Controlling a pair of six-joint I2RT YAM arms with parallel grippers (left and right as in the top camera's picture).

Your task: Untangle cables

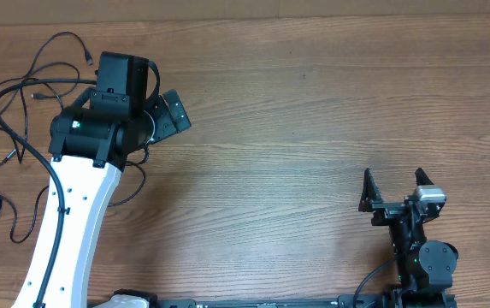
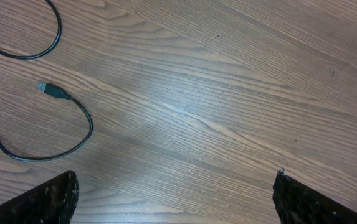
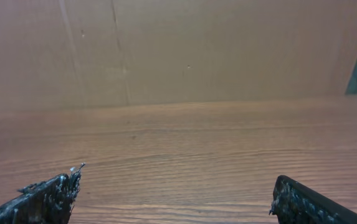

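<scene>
The cables point(image 1: 24, 92) lie as loose, thin black strands over the far left of the wooden table, with small plug ends point(image 1: 88, 60) spread apart. My left gripper point(image 1: 166, 101) hangs open just right of them, pointing right, nothing between its fingers. In the left wrist view one cable point(image 2: 81, 134) curls to a plug point(image 2: 53, 91), another loop point(image 2: 47, 43) lies at the top left, and both are beyond the open left gripper point(image 2: 175, 199). My right gripper point(image 1: 394, 188) rests open at the near right, far from the cables. The right wrist view shows the right gripper point(image 3: 175, 196) over bare wood.
A brown cardboard wall point(image 3: 184, 50) stands behind the table's far edge. The left arm's white link point(image 1: 69, 222) crosses over part of the cable strands. The right arm's base point(image 1: 424, 265) sits at the near edge.
</scene>
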